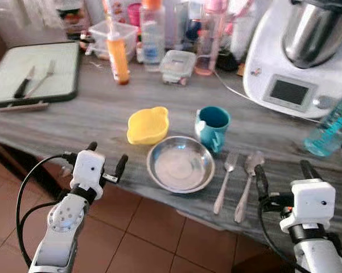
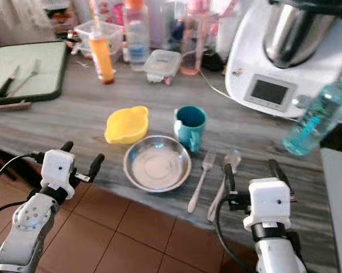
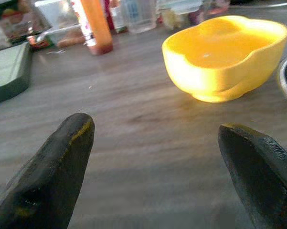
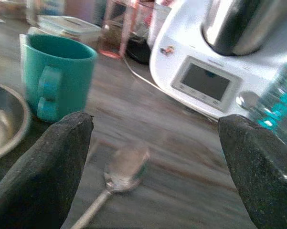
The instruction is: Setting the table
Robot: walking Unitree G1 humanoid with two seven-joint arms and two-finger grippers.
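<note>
On the grey wooden counter (image 1: 102,108) near its front edge lies a steel plate (image 1: 180,164). Behind it stand a yellow bowl (image 1: 147,124) and a teal mug (image 1: 212,127). A fork (image 1: 225,180) and a spoon (image 1: 246,183) lie side by side to the right of the plate. My left gripper (image 1: 106,158) hovers open at the counter's edge, left of the plate, pointing at the yellow bowl (image 3: 229,57). My right gripper (image 1: 281,176) is open just right of the spoon (image 4: 119,174), with nothing between its fingers.
A green tray (image 1: 40,71) at the back left holds a knife (image 1: 24,83) and a fork (image 1: 44,77). An orange bottle (image 1: 118,54), containers and bottles line the back. A white kitchen machine (image 1: 299,62) and a teal water bottle (image 1: 333,125) stand at right. Tiled floor lies below.
</note>
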